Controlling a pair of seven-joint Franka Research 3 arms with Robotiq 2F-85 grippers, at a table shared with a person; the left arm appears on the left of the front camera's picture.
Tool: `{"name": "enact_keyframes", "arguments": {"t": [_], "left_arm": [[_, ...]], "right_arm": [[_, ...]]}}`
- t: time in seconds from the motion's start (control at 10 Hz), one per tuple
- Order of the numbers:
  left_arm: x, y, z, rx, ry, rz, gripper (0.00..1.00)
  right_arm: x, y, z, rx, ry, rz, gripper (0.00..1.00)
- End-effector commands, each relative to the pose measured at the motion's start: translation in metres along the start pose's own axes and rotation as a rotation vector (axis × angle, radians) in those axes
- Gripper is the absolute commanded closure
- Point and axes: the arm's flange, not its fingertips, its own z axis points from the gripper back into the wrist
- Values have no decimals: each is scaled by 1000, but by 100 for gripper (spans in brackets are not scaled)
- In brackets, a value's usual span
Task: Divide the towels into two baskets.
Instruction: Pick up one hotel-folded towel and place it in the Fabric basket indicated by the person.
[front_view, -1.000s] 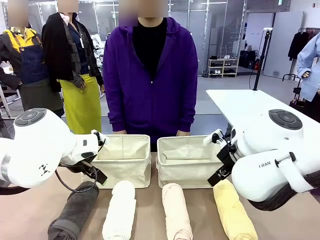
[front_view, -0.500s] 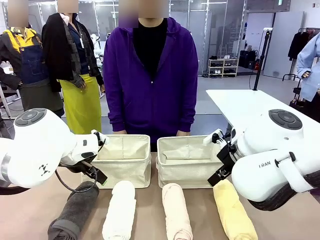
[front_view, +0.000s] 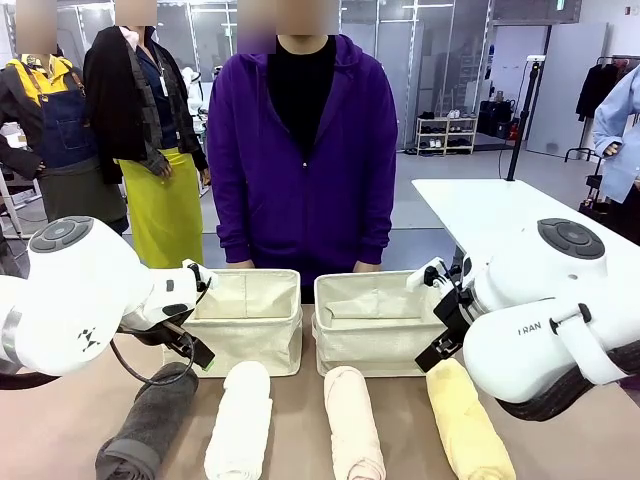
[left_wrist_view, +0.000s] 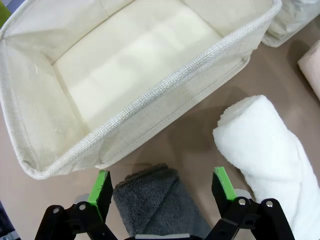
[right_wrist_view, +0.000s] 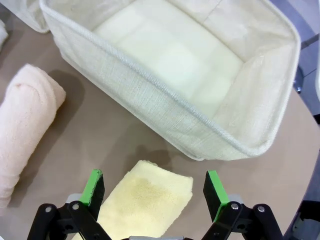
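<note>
Left fingers (left_wrist_view: 102, 187): spread wide, holding nothing, poised over the end of the grey towel (left_wrist_view: 150, 200) that faces the left basket (left_wrist_view: 165, 82).

Right fingers (right_wrist_view: 94, 186): likewise apart and empty, over the matching end of the yellow towel (right_wrist_view: 145, 200), just short of the right basket (right_wrist_view: 150, 105).

Towels: all four lie on the surface (right_wrist_view: 100, 145) in a row before the baskets. Grey and yellow are outermost, with the white towel (left_wrist_view: 265, 150) and pink towel (right_wrist_view: 25, 115) between them. Both baskets are empty (nothing sorted yet).

Hazards, as judged:

1. End grip. Each pair of fingers sits over a roll's tip, not its middle. Closed there, the long free part may sag, drag on the surface or unwind on the lift.
2. Neighbour snag. The white towel lies just beside the grey one. A descent drifting that way could pinch both or nudge white out of line. Pink lies farther from yellow, so it is less exposed.
3. Soft rims. The basket walls look like limp fabric. A low carry could catch the folded rim and shove or buckle the basket rather than clear it.
4. Shallow bite. Terry compresses, so a light closure may hold only the outer layer and peel it open.
5. Person (front_view: 300, 150): stands close behind both baskets, hands hidden. A shoved basket would slide toward them.
6. Miscount. A lopsided split would fail the division.
</note>
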Motion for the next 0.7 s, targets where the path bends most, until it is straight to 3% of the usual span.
{"name": "enact_keyframes", "arguments": {"t": [0.0, 0.2, 0.4, 0.5, 0.6], "left_arm": [[8, 10, 21, -12, 13, 23, 0], [13, 22, 59, -103, 25, 59, 0], [2, 44, 93, -328, 8, 125, 0], [-13, 64, 114, -503, -44, 182, 0], [-31, 82, 130, -592, -96, 215, 0]], "right_arm": [[9, -4, 21, -11, -21, 0, 0], [12, -10, 59, 67, -38, -45, 0], [3, -26, 88, 211, -47, -144, 0], [-9, -43, 103, 356, -66, -232, 0], [-25, -61, 115, 463, -70, -296, 0]]}}
